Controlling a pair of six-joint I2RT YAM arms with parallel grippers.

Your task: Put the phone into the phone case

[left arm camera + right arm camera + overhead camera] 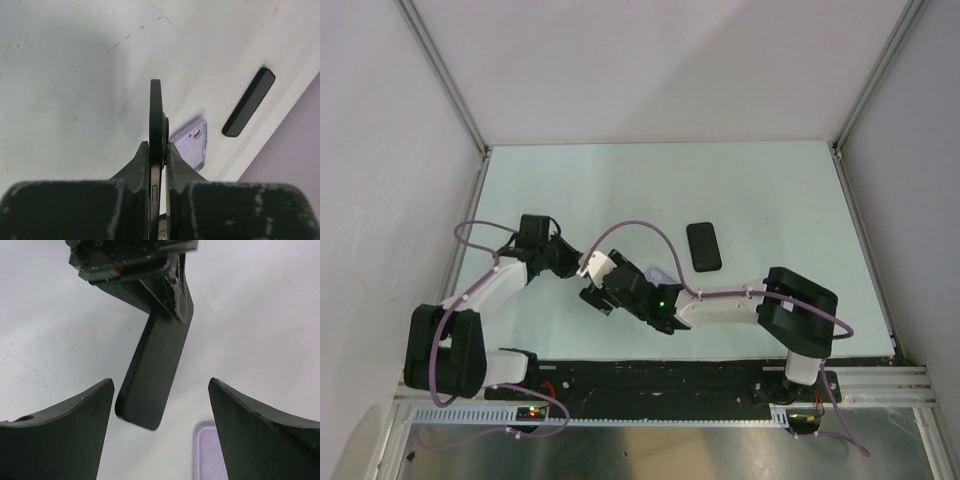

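Note:
A black phone [156, 115] is held edge-on above the table, my left gripper [157, 145] shut on its lower part. In the right wrist view the same phone [155, 375] hangs down from the left gripper [170, 300], and my right gripper [160, 380] stands open around its free end without touching it. The lilac phone case [192, 145] lies flat on the table just beyond the phone, camera cutout showing. Its corner [207, 455] appears beside the right finger. In the top view both grippers [582, 268] [610, 290] meet at the table's near middle.
A second black slab [703, 246] lies flat on the table to the right of the grippers, also in the left wrist view [248, 102]. White walls with metal corner posts enclose the pale table [620, 190].

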